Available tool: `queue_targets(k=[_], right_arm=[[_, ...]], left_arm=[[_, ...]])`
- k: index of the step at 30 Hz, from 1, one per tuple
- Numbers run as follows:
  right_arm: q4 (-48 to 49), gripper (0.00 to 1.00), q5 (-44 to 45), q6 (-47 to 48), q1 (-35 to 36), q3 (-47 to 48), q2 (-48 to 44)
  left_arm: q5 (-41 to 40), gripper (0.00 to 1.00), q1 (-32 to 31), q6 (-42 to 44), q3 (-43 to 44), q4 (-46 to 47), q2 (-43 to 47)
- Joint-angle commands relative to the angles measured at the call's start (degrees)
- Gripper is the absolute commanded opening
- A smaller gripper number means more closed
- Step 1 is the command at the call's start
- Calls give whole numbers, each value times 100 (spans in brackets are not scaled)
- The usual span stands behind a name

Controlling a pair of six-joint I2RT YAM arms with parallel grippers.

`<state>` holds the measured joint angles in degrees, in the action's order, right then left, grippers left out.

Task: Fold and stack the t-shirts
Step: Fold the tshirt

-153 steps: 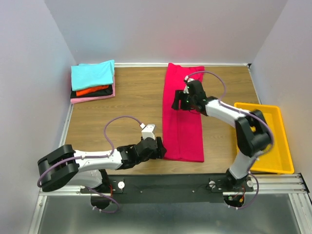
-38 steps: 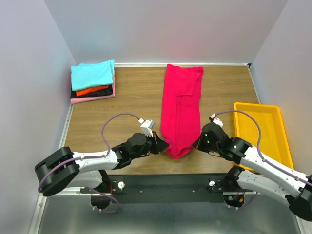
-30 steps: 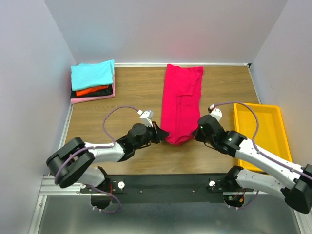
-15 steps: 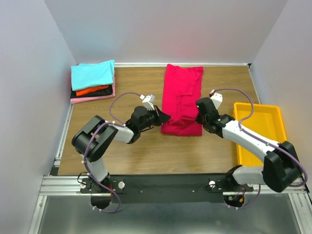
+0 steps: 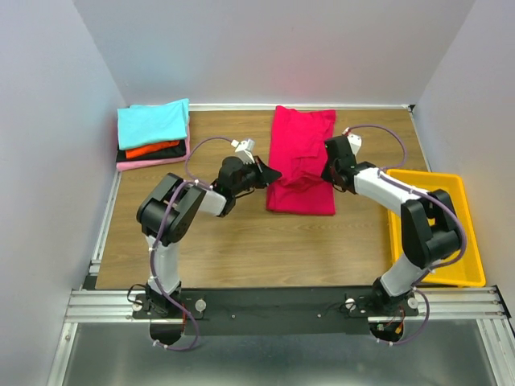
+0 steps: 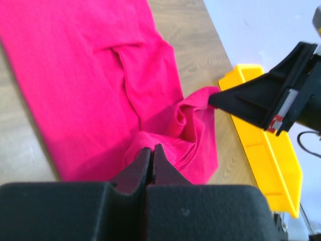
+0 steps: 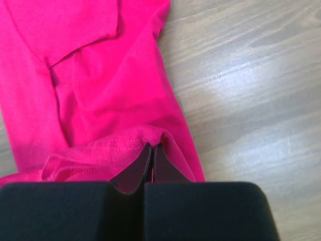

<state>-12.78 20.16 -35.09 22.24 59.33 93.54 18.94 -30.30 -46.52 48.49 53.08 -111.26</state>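
Note:
The crimson t-shirt (image 5: 301, 157) lies in the middle of the table, its near part doubled back over the far part. My left gripper (image 5: 269, 174) is shut on the hem's left corner (image 6: 150, 143). My right gripper (image 5: 325, 170) is shut on the hem's right corner (image 7: 150, 138), and it shows as a black wedge (image 6: 261, 100) in the left wrist view. Both hold the hem just above the lying cloth (image 7: 75, 75). A stack of folded t-shirts, cyan (image 5: 153, 123) on top over orange-red (image 5: 153, 149), black and pink (image 5: 149, 161), sits at the far left.
A yellow plastic bin (image 5: 438, 225) stands along the right edge of the table, also in the left wrist view as the bin (image 6: 261, 150). Grey walls close in the wooden table (image 5: 241, 241) on three sides.
Both grippers have carried the shirt's near hem away from the arm bases toward the far end, folding the shirt to about two thirds of its length. The stack has not moved.

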Motion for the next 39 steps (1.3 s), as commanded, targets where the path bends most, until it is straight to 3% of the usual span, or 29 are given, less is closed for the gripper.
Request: queue_targets(k=[1,26,28,29,30,31,33,39], right_arm=[[126,1,-319,195,-220,377,410],[100,1,-847,486,-800,1739,1957],[82,9,-952,477,-888,1845,1984],[65,18,-1005,477,-923,1984,1993],[56,29,-1093,494,-984,2047,1958],[30,50,-1111,529,-993,2117,1836],[12,66,-1094,600,-1011,2205,1643],[3,71,-1408,811,-1011,1925,852]], left_arm=[[268,0,191,3,345,1,-299],[374,3,701,91,1953,-1010,-1450],[356,16,780,47,2050,-1115,-1477],[347,29,824,38,2172,-1142,-1486],[365,35,859,38,2226,-1229,-1460],[330,45,929,90,2322,-1282,-1347],[234,52,965,222,2384,-1572,-1162],[-267,63,965,889,2175,-2143,-309]])
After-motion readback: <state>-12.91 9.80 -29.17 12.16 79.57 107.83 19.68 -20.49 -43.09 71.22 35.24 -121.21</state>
